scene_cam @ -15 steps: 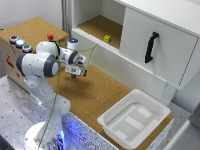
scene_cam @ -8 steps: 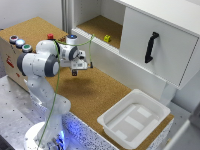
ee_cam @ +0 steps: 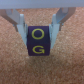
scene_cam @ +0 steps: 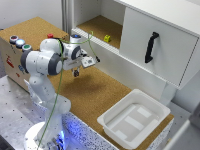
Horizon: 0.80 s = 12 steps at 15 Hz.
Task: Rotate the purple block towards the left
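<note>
The purple block (ee_cam: 37, 42) is a small dark cube with yellow letters O and G on its faces. In the wrist view it sits between the two fingers (ee_cam: 20, 24), which press on both its sides, so my gripper (ee_cam: 40, 31) is shut on it. In the exterior view the gripper (scene_cam: 76, 72) points down over the cork table (scene_cam: 95, 95), left of the cabinet. The block shows there only as a dark speck (scene_cam: 76, 74) at the fingertips. It does not touch the cork.
A small yellow block (scene_cam: 107, 38) lies on the open cabinet shelf (scene_cam: 95, 25). A small red block (scene_cam: 50, 35) sits at the back. A white tray (scene_cam: 150, 107) stands at the exterior view's right front. A box with coloured buttons (scene_cam: 17, 42) is at the left. A cabinet door with a black handle (scene_cam: 151, 47) is at the right.
The hand has turned at the wrist with the block held between its fingers, and it sits slightly higher than before. The other blocks and the tray have not moved.
</note>
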Motion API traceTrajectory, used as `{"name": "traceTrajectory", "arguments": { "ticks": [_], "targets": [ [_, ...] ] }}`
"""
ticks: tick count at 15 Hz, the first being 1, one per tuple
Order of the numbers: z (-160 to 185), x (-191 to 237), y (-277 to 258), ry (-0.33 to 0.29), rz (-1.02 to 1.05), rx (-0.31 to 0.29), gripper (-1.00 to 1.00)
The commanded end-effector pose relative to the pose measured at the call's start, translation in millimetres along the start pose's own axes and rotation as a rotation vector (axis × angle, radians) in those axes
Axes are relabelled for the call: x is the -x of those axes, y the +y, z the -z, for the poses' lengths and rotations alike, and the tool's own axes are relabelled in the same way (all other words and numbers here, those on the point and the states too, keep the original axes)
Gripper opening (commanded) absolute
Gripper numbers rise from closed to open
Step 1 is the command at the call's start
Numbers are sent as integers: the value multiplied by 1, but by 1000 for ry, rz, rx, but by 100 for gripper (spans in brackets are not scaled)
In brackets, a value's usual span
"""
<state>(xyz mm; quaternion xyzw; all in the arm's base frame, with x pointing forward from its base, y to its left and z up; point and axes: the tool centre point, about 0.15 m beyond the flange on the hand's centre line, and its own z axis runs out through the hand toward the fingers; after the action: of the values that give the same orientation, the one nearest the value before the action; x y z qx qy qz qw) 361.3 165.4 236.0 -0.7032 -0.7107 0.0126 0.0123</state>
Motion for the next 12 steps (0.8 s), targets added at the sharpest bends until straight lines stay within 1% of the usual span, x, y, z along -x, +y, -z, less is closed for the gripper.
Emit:
{"name": "traceTrajectory", "arguments": {
  "ticks": [1, 2, 4, 6, 9, 11, 12],
  "targets": [
    [-5, 15, -22, 21, 131, 51, -100],
    [-7, 16, -22, 23, 125, 61, 100],
    [-4, 19, -25, 40, 116, 72, 100],
    [7, 22, -28, 84, 84, 91, 100],
    [25, 30, -31, 117, 46, 99, 100],
    [42, 39, -30, 137, 0, 61, 100],
    [42, 39, -30, 137, 0, 61, 100]
  ]
}}
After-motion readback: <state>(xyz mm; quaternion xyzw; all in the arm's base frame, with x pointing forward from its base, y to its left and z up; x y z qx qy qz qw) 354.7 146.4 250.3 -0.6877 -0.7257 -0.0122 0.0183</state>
